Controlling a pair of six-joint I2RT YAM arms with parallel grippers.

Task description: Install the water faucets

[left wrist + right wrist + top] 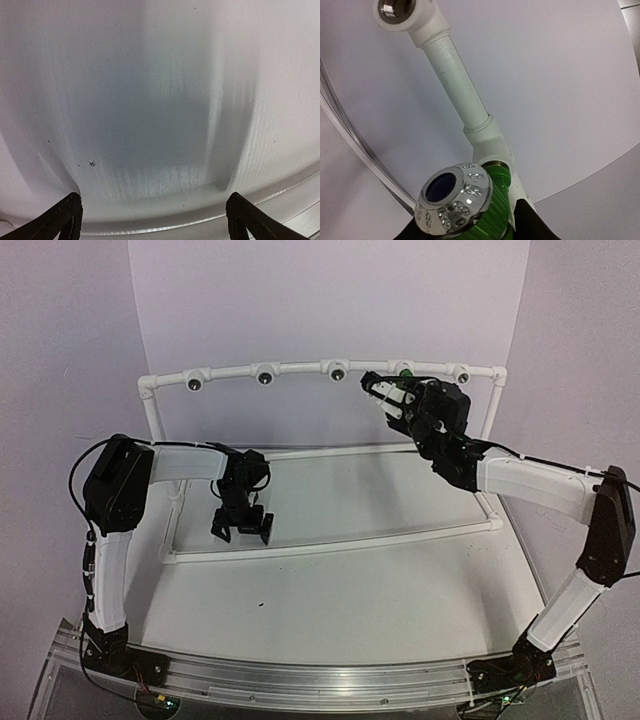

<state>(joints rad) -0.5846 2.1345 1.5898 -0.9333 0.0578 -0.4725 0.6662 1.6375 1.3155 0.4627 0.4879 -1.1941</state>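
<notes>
The water faucet (496, 206), bright green with a silver ribbed round end (454, 200), sits with its threaded end in a white tee fitting (491, 141) on the raised back pipe. My right gripper (470, 231) is shut on its green body, with a black finger (534, 224) tight against the side. From above, the right gripper (392, 398) is up at the back rail, at the fourth tee (404, 368) from the left. My left gripper (241, 530) hangs open just above the table. Nothing lies between its fingertips (62, 221).
A white pipe frame (330, 540) lies on the table, with uprights carrying the curved back rail. The rail holds several tee fittings with dark holes, such as one (265, 373) left of centre and another (402, 12) further along the pipe. A purple backdrop stands behind.
</notes>
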